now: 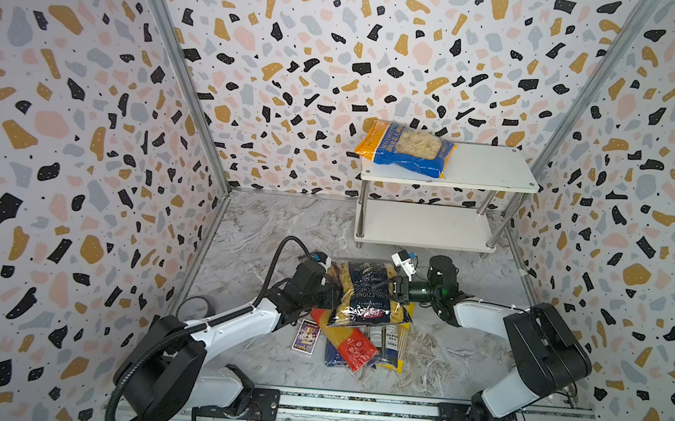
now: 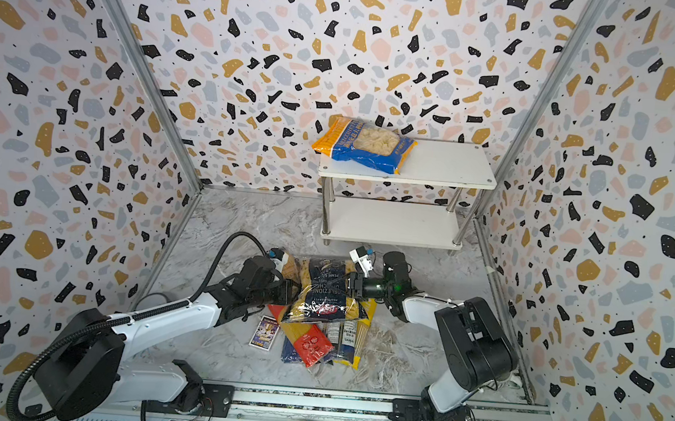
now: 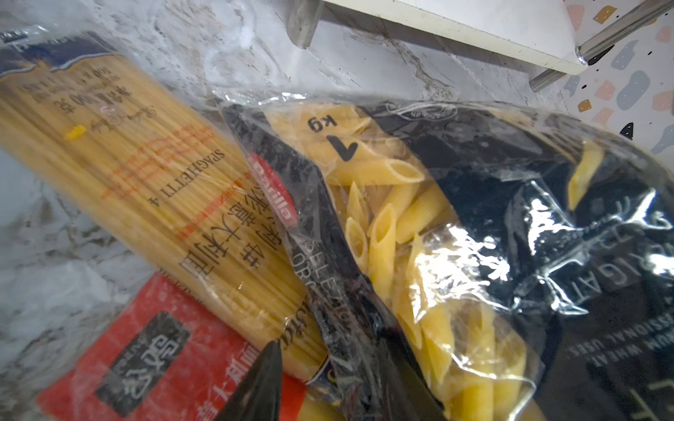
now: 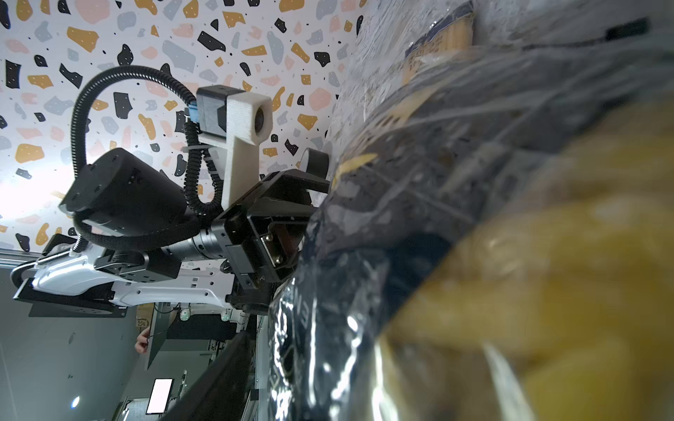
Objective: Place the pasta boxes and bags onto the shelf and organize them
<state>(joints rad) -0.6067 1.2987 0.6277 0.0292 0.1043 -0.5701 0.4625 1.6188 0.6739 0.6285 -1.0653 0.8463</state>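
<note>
My left gripper point(image 1: 332, 292) pinches the floppy penne bag point(image 1: 366, 293) by its edge. Right gripper point(image 1: 397, 290) is pressed against the other side, can't tell if it's gripping. The bag's on the spaghetti packs point(image 1: 351, 346), just in front of the shelf point(image 1: 493, 171).

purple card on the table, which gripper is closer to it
Left. The left gripper is at the penne bag edge nearest the purple card; the right gripper is at the bag's opposite edge, farther from it.
</note>
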